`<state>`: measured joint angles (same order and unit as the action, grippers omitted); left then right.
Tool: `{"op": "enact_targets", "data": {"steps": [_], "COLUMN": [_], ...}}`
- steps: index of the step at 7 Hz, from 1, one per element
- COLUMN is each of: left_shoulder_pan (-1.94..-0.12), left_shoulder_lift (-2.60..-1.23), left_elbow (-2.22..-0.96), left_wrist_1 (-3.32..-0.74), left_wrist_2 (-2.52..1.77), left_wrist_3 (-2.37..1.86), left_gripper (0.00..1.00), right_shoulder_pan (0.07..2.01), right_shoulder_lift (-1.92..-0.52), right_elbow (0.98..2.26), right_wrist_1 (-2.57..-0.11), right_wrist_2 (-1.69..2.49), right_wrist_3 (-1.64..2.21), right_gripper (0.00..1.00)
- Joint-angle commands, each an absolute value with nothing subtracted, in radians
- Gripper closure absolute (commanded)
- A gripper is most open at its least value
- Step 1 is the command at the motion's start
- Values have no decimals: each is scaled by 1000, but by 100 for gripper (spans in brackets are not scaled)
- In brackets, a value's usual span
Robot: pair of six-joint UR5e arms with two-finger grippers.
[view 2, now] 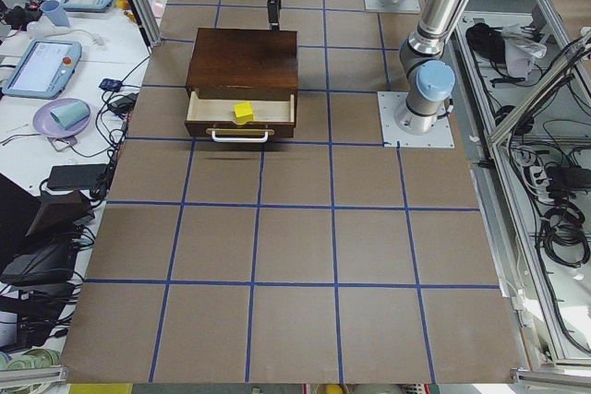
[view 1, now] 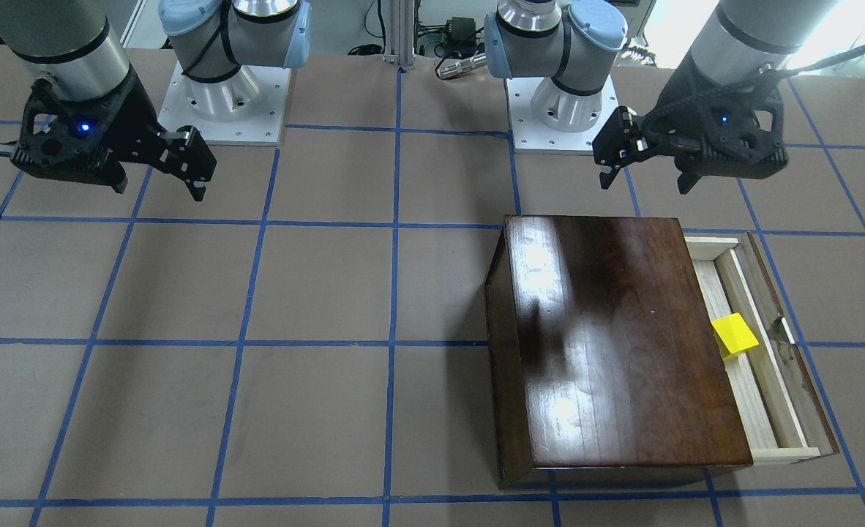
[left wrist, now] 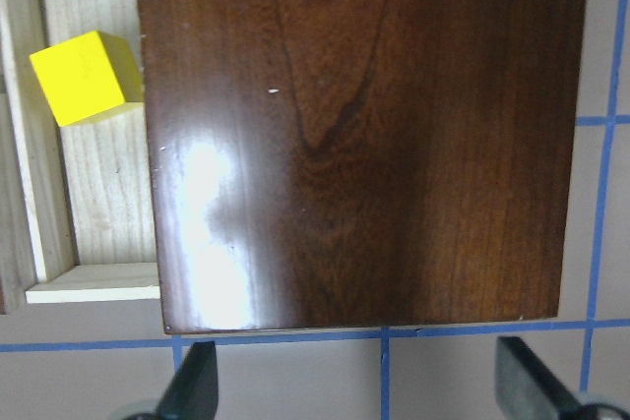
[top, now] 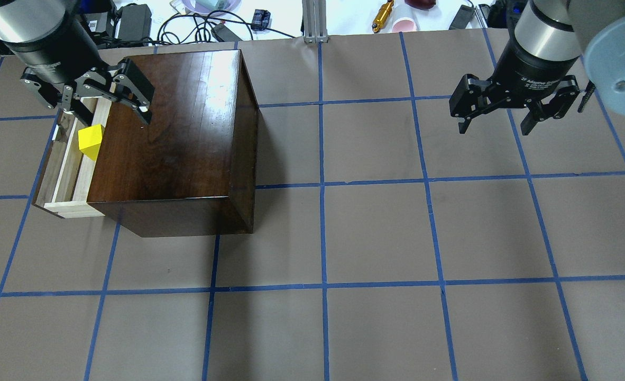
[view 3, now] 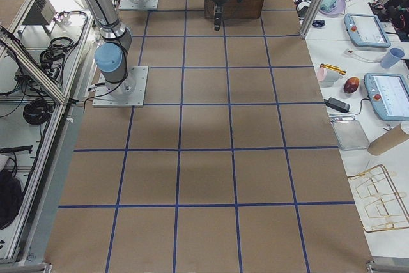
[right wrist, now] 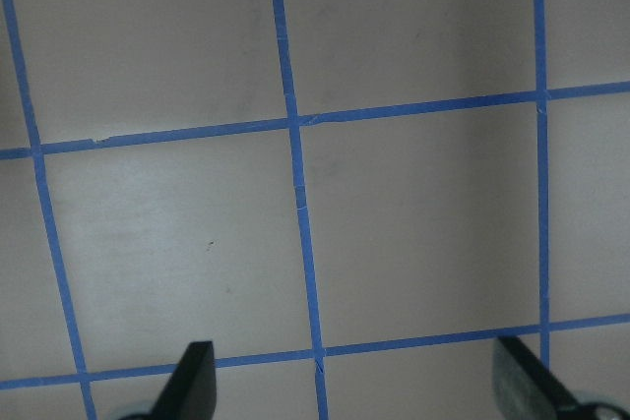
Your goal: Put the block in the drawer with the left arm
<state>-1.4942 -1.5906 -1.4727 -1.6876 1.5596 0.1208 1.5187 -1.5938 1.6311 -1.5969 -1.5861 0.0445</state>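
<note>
The yellow block (view 1: 735,335) lies inside the open drawer (view 1: 758,395), against the cabinet's front edge. It also shows in the overhead view (top: 91,140) and the left wrist view (left wrist: 87,76). The drawer (top: 64,174) of pale wood is pulled out of the dark-brown cabinet (top: 175,137). My left gripper (top: 114,114) is open and empty, raised by the cabinet's side nearest me, apart from the block. In the left wrist view its fingertips (left wrist: 192,386) frame the cabinet top (left wrist: 364,135). My right gripper (top: 495,129) is open and empty over bare table.
The table is brown paper with a blue tape grid. The two arm bases (view 1: 227,95) stand at the robot's edge. Cables, cups and tablets (view 2: 42,62) lie on side benches beyond the table.
</note>
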Motion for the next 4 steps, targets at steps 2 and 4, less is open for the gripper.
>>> {"op": "enact_targets", "data": {"steps": [2, 4], "left_shoulder_pan": [-1525, -1525], "left_shoulder_lift": [-1597, -1600], "left_elbow": [-1477, -1503], "left_wrist_1": [-1660, -1603], "left_wrist_2": [1557, 1557], "left_wrist_3": [78, 32], "left_gripper": [0, 0], "right_shoulder_pan": [1519, 1519], "right_shoulder_lift": [-1594, -1594], "right_elbow": [1631, 1631], "right_wrist_1": [-1597, -1597], "right_wrist_2": [-1586, -1586], "right_wrist_3": [44, 44], "right_gripper": [0, 0]}}
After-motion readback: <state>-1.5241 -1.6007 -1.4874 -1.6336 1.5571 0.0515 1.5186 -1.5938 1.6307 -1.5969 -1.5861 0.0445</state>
